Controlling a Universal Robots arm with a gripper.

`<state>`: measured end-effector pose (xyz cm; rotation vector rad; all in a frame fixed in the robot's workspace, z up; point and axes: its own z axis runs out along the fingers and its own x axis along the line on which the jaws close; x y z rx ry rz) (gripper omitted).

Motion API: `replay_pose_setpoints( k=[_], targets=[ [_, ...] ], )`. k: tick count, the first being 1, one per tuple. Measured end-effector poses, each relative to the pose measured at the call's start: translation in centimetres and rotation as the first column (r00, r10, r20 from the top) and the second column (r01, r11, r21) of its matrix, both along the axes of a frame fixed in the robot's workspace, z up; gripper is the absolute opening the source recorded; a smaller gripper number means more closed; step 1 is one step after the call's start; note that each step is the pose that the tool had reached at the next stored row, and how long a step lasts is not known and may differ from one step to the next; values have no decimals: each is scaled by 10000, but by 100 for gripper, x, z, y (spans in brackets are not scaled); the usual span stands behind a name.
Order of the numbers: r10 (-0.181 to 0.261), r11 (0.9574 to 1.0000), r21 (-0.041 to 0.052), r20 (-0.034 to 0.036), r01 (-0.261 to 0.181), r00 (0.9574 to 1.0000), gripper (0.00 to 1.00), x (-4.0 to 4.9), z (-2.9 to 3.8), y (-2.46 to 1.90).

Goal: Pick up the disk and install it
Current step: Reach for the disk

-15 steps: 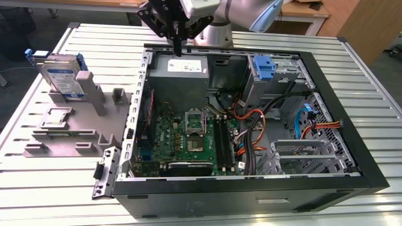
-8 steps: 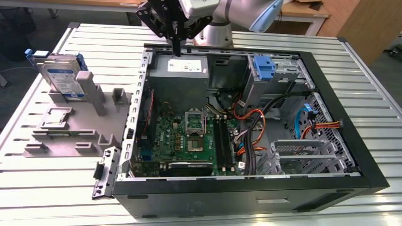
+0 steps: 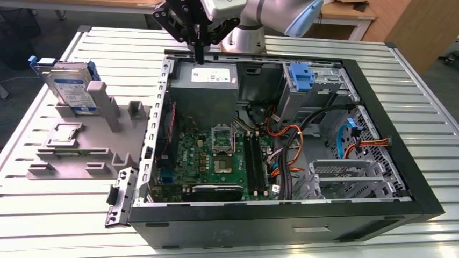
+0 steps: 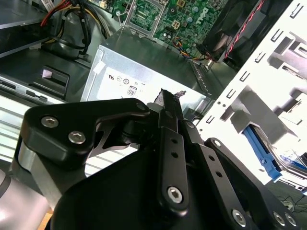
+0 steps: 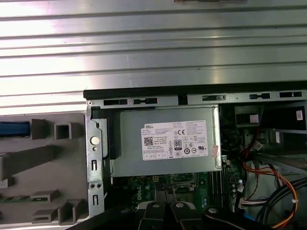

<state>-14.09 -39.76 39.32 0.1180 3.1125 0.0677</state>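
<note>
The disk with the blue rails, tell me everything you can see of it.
The disk is a flat silver-grey drive with a blue-and-white label on its broad face and blue plastic rails along its edges. It stands upright on edge in the grey holder, on the slatted table at the exterior view's left of the open computer case. The holder touches it; the claw hangs apart from it, above the case's power supply.

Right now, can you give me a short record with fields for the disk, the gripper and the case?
disk: upright in grey holder, at the exterior view's left, outside the case
gripper: shut, empty, above the power supply
case: open, no disk installed yet
</note>
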Motion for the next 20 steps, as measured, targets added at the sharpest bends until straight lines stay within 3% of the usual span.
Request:
replay_pose_setpoints(
  k=[8, 20],
  targets=[
    [0, 10000, 0, 0, 0, 10000, 10, -28, 0, 0],
    [0, 10000, 0, 0, 0, 10000, 10, -147, -1, 0]
  ],
)
